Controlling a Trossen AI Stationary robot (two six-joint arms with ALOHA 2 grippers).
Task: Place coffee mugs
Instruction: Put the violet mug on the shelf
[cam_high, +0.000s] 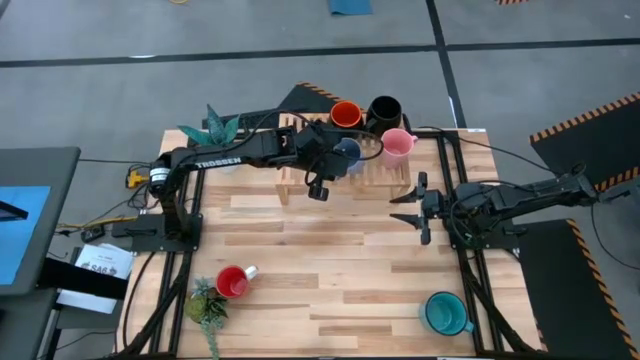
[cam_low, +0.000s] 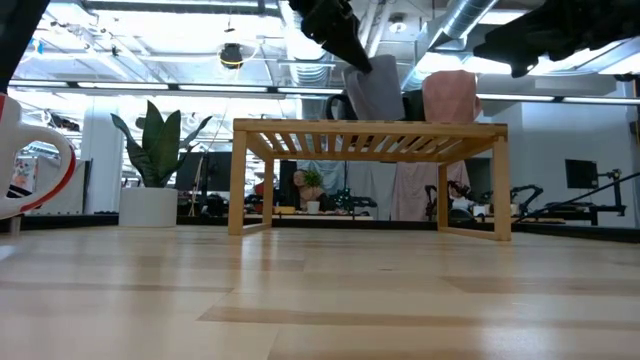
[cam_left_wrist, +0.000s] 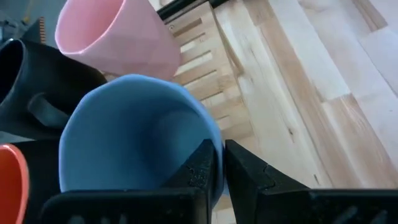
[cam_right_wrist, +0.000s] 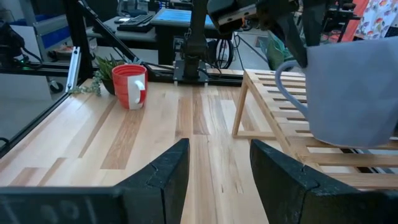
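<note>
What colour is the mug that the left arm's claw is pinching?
Pale blue mug, clearest in the left wrist view, pinched by the left gripper.

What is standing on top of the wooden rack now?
On the wooden rack stand the orange mug, black mug and pink mug. The left gripper pinches the pale blue mug at its wall there. The left arm covers part of the rack.

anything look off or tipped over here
Nothing is spilled or broken. The left gripper pinches the glossy pale blue mug's rim above the slatted wooden rack, so that mug hangs tilted.
</note>
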